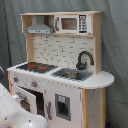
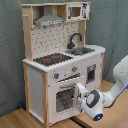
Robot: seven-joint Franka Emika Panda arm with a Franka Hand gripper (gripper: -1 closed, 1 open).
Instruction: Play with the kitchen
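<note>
Kitchen (image 2: 62, 60) standing on wooden floor (image 2: 20, 119) before grey curtain (image 2: 10, 50); oven door (image 2: 65, 95) lying against fingers (image 2: 80, 96), whose state I cannot tell, arm hiding them. Sink (image 1: 73, 74) showing nothing inside.

Setting: staged robot test area. Evidence: grey curtain backdrop (image 2: 12, 50), wooden floor (image 2: 20, 119), toy kitchen (image 2: 62, 65), white robot arm (image 2: 117, 82).

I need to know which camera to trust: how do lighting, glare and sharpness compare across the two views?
First exterior view: soft and even light, whole frame slightly blurred, faint sheen in the sink, arm cropped at the corner. Second exterior view: similar softness, mild reflection on the oven window, kitchen and gripper fully in frame.
</note>
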